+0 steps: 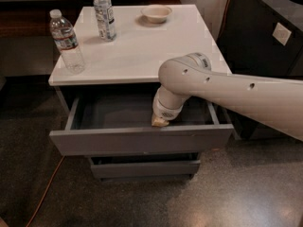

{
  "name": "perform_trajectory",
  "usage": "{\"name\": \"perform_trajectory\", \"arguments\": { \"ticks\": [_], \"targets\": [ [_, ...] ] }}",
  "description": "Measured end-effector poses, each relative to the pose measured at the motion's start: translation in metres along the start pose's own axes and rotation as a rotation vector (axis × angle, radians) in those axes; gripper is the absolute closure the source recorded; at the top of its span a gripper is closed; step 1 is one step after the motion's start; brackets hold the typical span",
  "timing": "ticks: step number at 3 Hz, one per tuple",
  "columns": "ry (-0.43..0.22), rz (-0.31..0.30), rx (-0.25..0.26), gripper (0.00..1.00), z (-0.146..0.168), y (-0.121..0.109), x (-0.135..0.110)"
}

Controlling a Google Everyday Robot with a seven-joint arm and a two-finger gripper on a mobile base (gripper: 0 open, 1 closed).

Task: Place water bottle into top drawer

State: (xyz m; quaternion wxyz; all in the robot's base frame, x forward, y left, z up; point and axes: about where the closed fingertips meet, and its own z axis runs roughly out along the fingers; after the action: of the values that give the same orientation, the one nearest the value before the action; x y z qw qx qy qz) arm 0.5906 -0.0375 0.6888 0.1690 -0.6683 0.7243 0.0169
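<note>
Floor (227, 193): dark speckled, with an orange cable (45, 197) running off at lower left. Lower drawer (144, 168): shut or nearly so, beneath the open one. Top drawer (142, 138): pulled well out, tall grey front toward the camera, bluish-grey interior exposed; no bottle shows in the part that can be seen. Gripper (160, 121): down inside the top drawer, just behind the front panel and right of centre, mostly hidden by the wrist; whether it is open or closed cannot be told, and nothing is seen in it. Arm (227, 91): white, entering from the right and bending down over the drawer's edge. Tabletop (142, 46): white, directly above the drawers. Water bottle (67, 44): upright near the left front corner of the tabletop, well apart from the gripper. Second bottle (104, 14): upright farther back, pale label. Bowl (156, 13): small, at the back centre. Status, as judged: the drawer-opening step is still under way; picking up the water bottle, carrying it over and setting it in the drawer are all left to do.
</note>
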Motion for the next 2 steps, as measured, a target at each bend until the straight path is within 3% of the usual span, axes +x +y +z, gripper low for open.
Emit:
{"name": "perform_trajectory", "arguments": {
  "ticks": [2],
  "targets": [
    [-0.037,0.014,-0.071,1.0,-0.021,0.066,-0.009]
  ]
}}
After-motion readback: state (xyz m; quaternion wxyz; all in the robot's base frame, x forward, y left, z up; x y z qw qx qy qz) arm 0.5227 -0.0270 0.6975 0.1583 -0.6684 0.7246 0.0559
